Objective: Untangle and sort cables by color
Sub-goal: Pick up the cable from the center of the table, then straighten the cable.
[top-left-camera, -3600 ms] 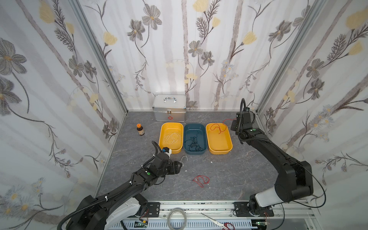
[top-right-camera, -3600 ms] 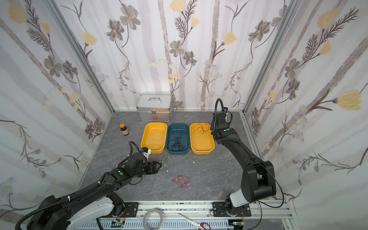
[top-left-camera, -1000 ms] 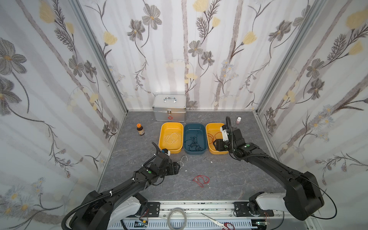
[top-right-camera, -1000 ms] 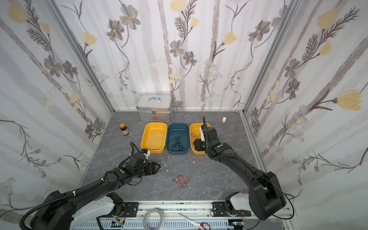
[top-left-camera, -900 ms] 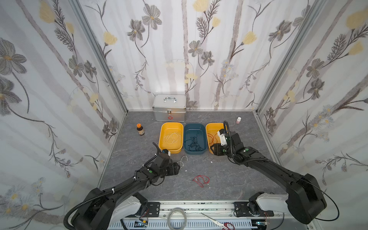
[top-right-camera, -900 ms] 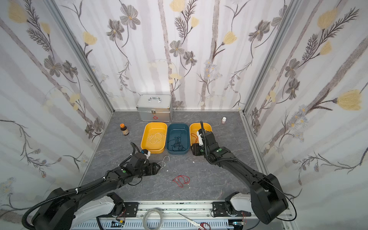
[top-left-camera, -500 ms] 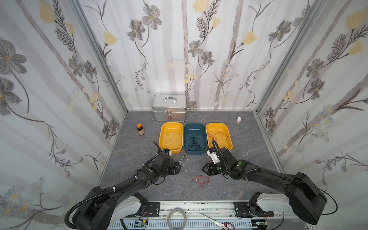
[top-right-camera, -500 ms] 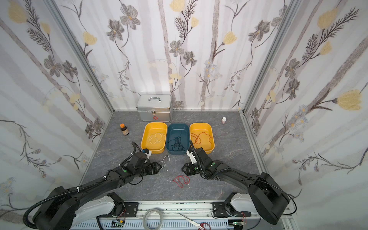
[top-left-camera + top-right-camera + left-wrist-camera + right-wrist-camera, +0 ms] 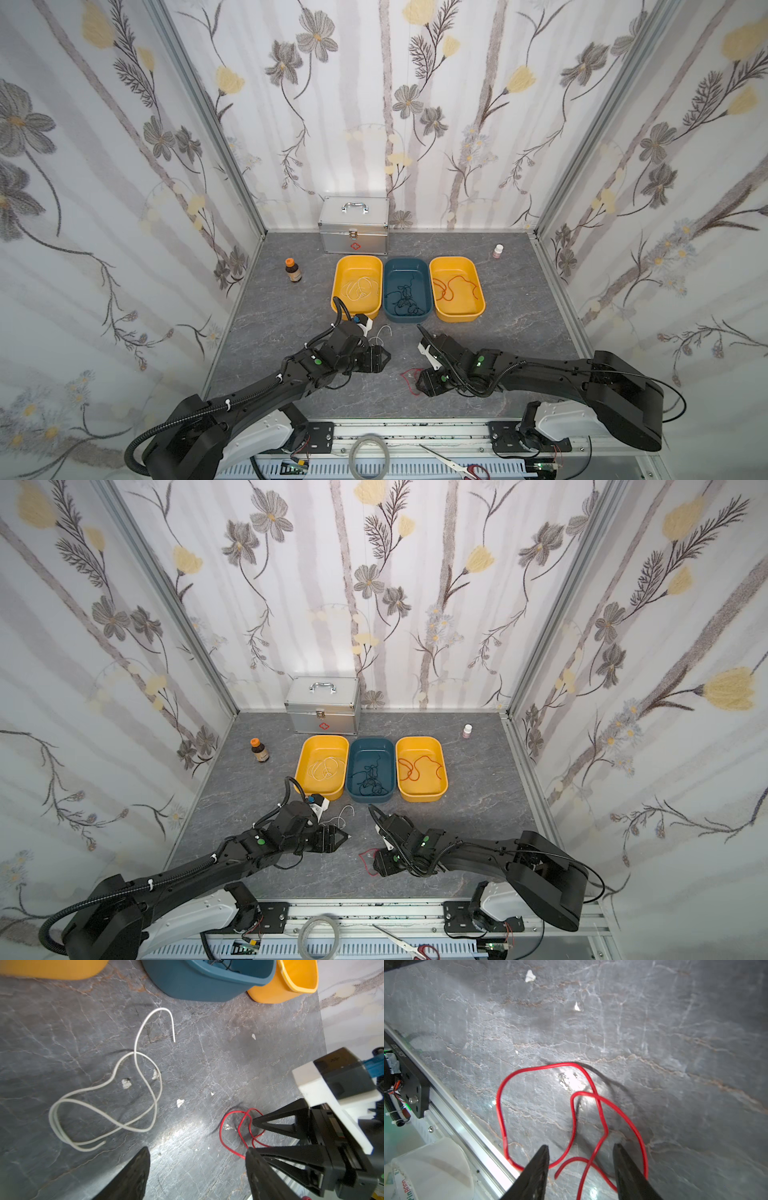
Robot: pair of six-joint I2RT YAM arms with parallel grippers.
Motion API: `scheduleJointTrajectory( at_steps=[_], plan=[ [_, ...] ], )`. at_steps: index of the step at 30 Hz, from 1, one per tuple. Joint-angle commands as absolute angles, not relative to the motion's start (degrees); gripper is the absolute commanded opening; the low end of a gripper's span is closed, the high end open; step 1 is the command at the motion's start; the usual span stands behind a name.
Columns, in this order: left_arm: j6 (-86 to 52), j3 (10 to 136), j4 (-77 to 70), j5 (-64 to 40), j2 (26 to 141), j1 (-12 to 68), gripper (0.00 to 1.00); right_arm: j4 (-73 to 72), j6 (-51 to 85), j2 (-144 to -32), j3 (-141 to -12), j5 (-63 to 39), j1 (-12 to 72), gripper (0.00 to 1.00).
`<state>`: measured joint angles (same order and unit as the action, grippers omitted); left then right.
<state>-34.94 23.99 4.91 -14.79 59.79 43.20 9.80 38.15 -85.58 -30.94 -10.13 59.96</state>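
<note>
We logged left gripper (image 9: pixel 197 1149) wide open, empty, near the loose white cable (image 9: pixel 135 1053) on the table (image 9: pixel 228 1053). The red cable (image 9: pixel 573 1118) lay rightward; right gripper (image 9: pixel 581 1147) half open straddled its loops, holding nothing. Risk: thin strand could slip past closing tips.

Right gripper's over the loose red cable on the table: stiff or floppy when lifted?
The red cable is thin, lying in loose crossing loops, so it will probably droop from the right gripper. Its curves look springy, so loops may partly hold. Light; strands could snag each other.
</note>
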Motion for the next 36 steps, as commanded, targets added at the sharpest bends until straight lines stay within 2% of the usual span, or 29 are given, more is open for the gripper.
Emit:
scheduleJointTrajectory(
  at_steps=[1, 4, 9, 16, 19, 28, 32, 36],
  plan=[
    [-36.01, 23.57, 3.29, -15.06, 60.01, 43.84, 0.74, 10.53, 40.97, -83.71, -29.82, -7.73, 60.30, 0.50],
    [-36.81, 23.17, 1.82, -15.79, 60.59, 44.51, 0.74, 9.91, 42.29, -81.89, -28.43, -8.10, 60.32, 0.42],
    [-37.17, 23.23, 1.39, -15.81, 61.42, 45.81, 0.73, 7.93, 44.22, -80.04, -27.36, -9.13, 61.25, 0.35],
    [-38.07, 23.40, -1.91, -17.51, 64.48, 47.87, 0.73, 7.26, 44.92, -81.08, -27.20, -7.65, 61.79, 0.11],
    [-37.40, 23.72, -2.57, -18.51, 66.05, 48.60, 0.73, 6.95, 44.46, -79.89, -27.60, -5.99, 61.85, 0.06],
    [-38.57, 24.85, -8.93, -22.00, 71.19, 49.18, 0.72, 3.60, 40.86, -79.52, -30.15, -5.23, 61.92, 0.04],
    [-38.72, 24.65, -9.58, -21.03, 71.97, 49.35, 0.66, 2.23, 40.48, -79.63, -30.39, -4.86, 62.06, 0.03],
    [-38.76, 24.52, -9.84, -20.91, 71.98, 49.32, 0.53, 1.84, 40.09, -79.06, -30.70, -3.82, 62.06, 0.03]
  ],
)
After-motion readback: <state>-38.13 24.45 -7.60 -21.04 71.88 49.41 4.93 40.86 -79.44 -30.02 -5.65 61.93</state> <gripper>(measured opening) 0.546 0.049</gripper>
